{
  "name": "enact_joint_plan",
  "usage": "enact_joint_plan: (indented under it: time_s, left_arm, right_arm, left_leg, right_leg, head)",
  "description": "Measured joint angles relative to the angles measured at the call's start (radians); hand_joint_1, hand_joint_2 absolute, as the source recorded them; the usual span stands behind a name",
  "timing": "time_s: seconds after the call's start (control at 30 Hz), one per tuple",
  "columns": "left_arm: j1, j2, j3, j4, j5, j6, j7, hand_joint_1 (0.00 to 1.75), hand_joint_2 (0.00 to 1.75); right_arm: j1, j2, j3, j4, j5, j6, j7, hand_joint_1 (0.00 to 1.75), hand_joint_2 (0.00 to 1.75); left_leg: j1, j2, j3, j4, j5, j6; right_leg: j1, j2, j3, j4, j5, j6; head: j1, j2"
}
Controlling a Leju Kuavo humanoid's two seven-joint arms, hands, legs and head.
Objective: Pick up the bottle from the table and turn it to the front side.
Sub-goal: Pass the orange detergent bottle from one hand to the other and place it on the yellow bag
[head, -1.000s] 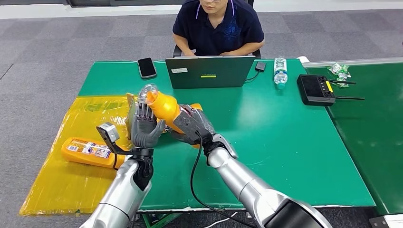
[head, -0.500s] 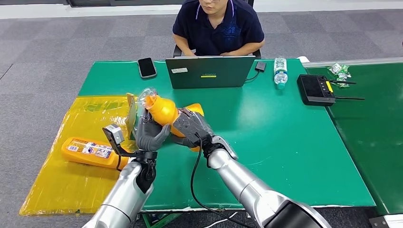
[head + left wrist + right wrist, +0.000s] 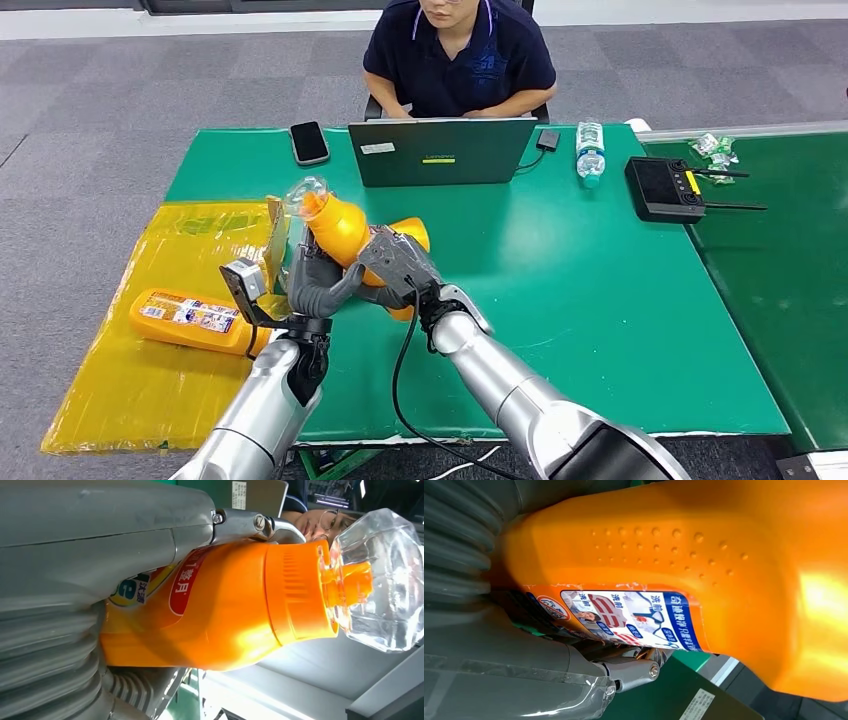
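Observation:
An orange bottle (image 3: 340,228) with a clear faceted cap (image 3: 304,192) is held tilted above the green table (image 3: 600,290), cap pointing up and to the far left. My left hand (image 3: 316,283) is open against the bottle's upper body from the left, and my right hand (image 3: 398,264) grips it from the right. In the left wrist view the bottle (image 3: 225,605) lies against the palm of the left hand (image 3: 75,555), showing a red label patch and the cap (image 3: 385,580). The right wrist view shows the bottle (image 3: 724,555) with its printed label (image 3: 634,615), held by the right hand (image 3: 499,675).
A second orange bottle (image 3: 190,320) lies on a yellow sheet (image 3: 120,390) at the table's left. A laptop (image 3: 440,152), a phone (image 3: 309,142), a water bottle (image 3: 590,152) and a black controller (image 3: 665,188) sit along the far side. A person (image 3: 460,60) sits behind the laptop.
My left hand has closed in from a flat, raised pose and is now open against the bottle. The bottle and my right hand have shifted slightly left and towards me.

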Motion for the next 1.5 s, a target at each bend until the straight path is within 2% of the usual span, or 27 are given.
enact_joint_plan:
  time_s: [0.43,1.07,1.5]
  left_arm:
    - [-0.061,0.001,0.0,0.047,-0.031,0.025,-0.003,0.0,1.75]
    - [-0.082,0.002,0.003,0.076,-0.016,0.023,-0.002,0.0,1.75]
    - [-0.123,0.023,0.003,0.087,-0.046,0.025,0.005,0.0,1.75]
  right_arm:
    - [-0.038,0.038,-0.014,0.053,-0.061,0.032,0.033,1.75,1.75]
    - [-0.039,0.047,-0.016,0.071,-0.086,0.035,0.036,1.75,1.75]
    - [-0.038,0.047,-0.016,0.08,-0.065,0.026,0.044,1.75,1.75]
  left_leg:
    - [0.0,0.0,0.0,0.0,0.0,0.0]
    - [0.0,0.0,0.0,0.0,0.0,0.0]
    - [0.0,0.0,0.0,0.0,0.0,0.0]
  right_leg:
    - [0.0,0.0,0.0,0.0,0.0,0.0]
    - [0.0,0.0,0.0,0.0,0.0,0.0]
    - [0.0,0.0,0.0,0.0,0.0,0.0]
  head:
    - [0.0,0.0]
    - [0.0,0.0]
    - [0.0,0.0]
